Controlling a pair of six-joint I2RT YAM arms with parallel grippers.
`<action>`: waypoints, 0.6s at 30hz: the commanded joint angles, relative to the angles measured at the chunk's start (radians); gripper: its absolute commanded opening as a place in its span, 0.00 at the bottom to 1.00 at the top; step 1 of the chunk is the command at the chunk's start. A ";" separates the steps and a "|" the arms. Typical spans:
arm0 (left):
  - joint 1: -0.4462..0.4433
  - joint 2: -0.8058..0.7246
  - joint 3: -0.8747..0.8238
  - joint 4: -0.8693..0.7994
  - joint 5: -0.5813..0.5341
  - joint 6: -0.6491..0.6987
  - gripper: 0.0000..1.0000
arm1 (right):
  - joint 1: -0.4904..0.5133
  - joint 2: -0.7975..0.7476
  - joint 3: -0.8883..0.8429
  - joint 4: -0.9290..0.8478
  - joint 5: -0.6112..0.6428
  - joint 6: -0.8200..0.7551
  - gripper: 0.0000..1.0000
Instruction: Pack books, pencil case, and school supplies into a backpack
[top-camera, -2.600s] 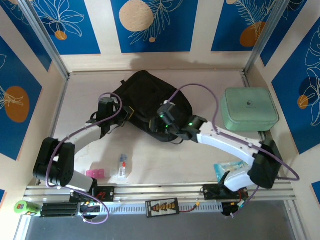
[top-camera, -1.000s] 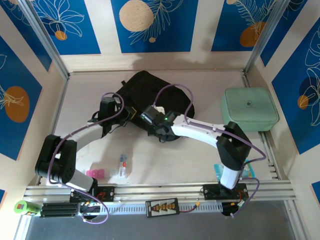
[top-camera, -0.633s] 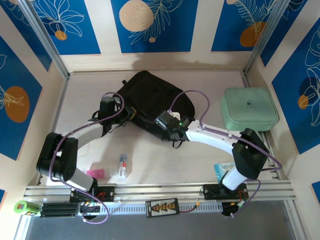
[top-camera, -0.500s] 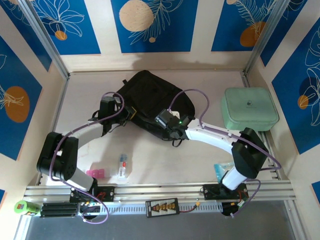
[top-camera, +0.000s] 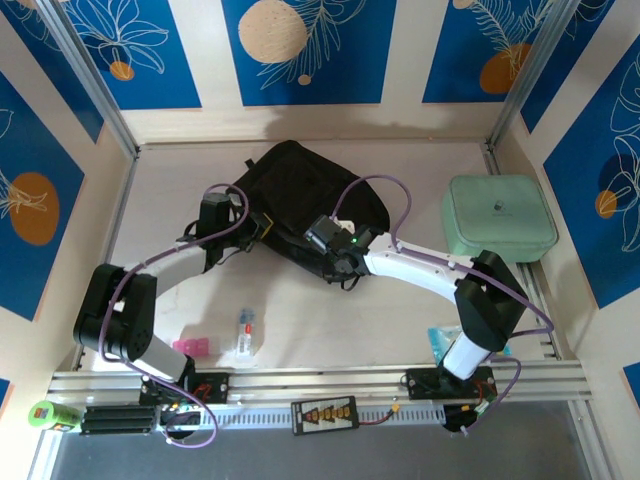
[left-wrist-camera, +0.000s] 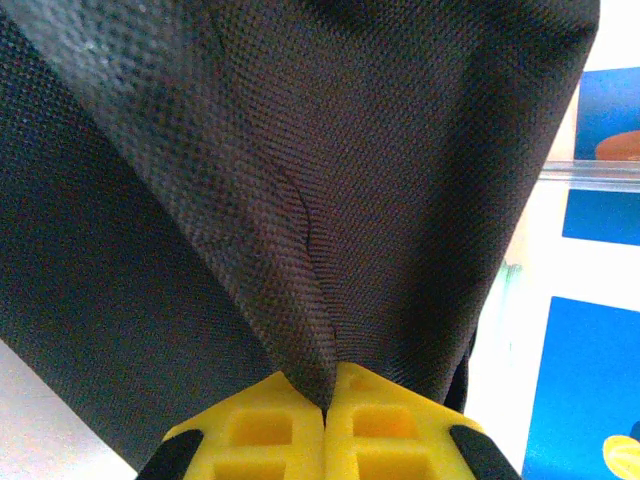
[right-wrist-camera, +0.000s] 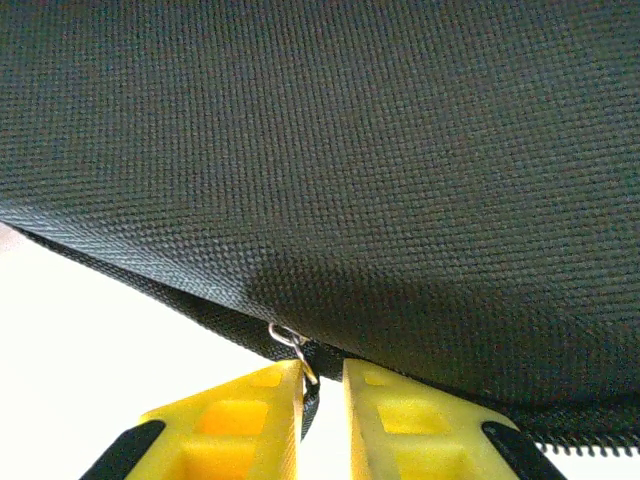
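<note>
The black backpack (top-camera: 300, 190) lies in the middle of the table. My left gripper (top-camera: 248, 230) is at its left edge, and the left wrist view shows that gripper (left-wrist-camera: 325, 405) shut on a pinched fold of the backpack fabric (left-wrist-camera: 300, 150). My right gripper (top-camera: 330, 263) is at the backpack's near edge. In the right wrist view its jaws (right-wrist-camera: 322, 385) stand slightly apart under the backpack (right-wrist-camera: 350, 150). The zipper pull (right-wrist-camera: 290, 340) hangs loose in the gap against the left finger. The books are out of view.
A mint-green rounded case (top-camera: 498, 218) sits at the right side of the table. Near the front edge lie pink blocks (top-camera: 190, 347), a small tube (top-camera: 245, 333) and a teal packet (top-camera: 443, 340) by the right arm's base.
My right gripper's jaws have parted a little from shut. The right wrist slid right along the backpack's near edge, then slightly back left. The left gripper still holds the fabric.
</note>
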 joint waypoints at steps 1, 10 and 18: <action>0.012 0.008 0.022 0.046 0.041 0.008 0.00 | 0.001 0.010 0.024 -0.036 0.007 0.020 0.20; 0.012 0.007 0.018 0.050 0.046 0.007 0.00 | 0.053 -0.126 -0.076 0.046 -0.037 0.166 0.34; 0.011 0.007 0.023 0.047 0.051 0.003 0.00 | 0.038 -0.075 -0.079 0.063 -0.040 0.204 0.40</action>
